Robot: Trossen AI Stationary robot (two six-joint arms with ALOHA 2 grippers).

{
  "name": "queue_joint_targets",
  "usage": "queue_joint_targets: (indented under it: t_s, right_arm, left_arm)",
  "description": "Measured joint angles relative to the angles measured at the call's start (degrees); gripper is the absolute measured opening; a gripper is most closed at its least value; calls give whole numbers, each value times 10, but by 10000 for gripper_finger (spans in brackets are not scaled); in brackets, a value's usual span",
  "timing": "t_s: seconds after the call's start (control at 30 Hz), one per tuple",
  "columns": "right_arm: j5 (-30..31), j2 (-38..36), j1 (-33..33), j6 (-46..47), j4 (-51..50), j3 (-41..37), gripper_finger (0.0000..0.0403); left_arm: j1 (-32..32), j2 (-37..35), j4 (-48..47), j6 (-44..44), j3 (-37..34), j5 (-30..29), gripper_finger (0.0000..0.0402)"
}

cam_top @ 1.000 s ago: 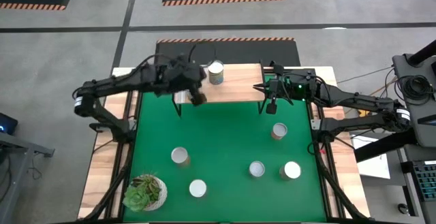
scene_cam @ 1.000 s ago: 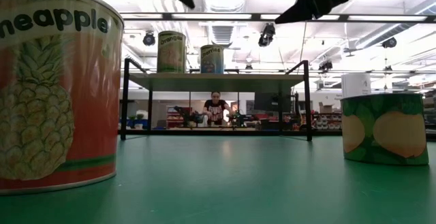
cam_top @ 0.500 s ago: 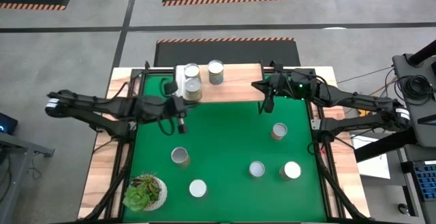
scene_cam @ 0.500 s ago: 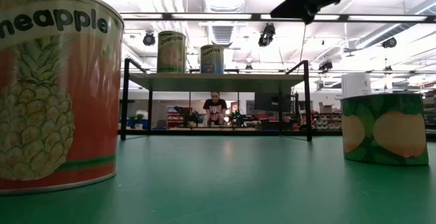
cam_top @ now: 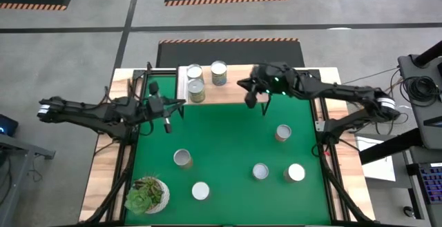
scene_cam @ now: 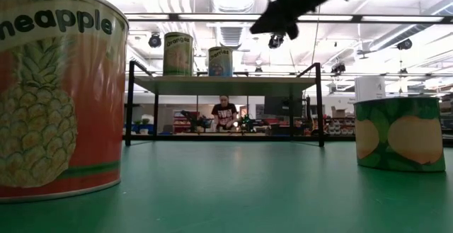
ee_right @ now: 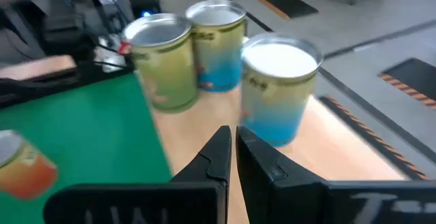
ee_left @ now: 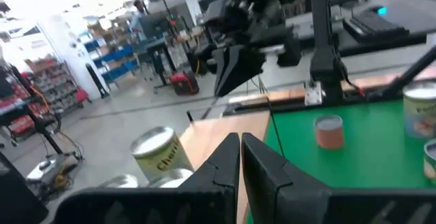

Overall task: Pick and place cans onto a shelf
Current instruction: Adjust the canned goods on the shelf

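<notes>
3 cans [cam_top: 195, 83] on shelf [cam_top: 235, 92]. Both pincers closed, empty: L [cam_top: 168, 119] at desk's left, R [cam_top: 254, 97] near shelf. Risk: R arm swinging low could topple shelved cans.

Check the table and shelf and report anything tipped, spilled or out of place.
Nothing stands out. Three cans stand upright on the shelf, five more upright on the green mat, and the succulent sits in its pot at the mat's corner. Both grippers are shut and empty.
</notes>
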Motion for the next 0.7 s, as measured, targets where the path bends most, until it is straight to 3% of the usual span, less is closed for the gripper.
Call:
queue_joint_targets:
  t_s: [0.37, 0.7]
  right_arm:
    - [3, 193, -57, -52, -214, 326, 13]
    - [1, 304, -62, -79, -246, 439, 13]
  left_arm:
    - [0, -54, -3, 4, -16, -1, 0]
    - [0, -54, -16, -5, -18, -1, 0]
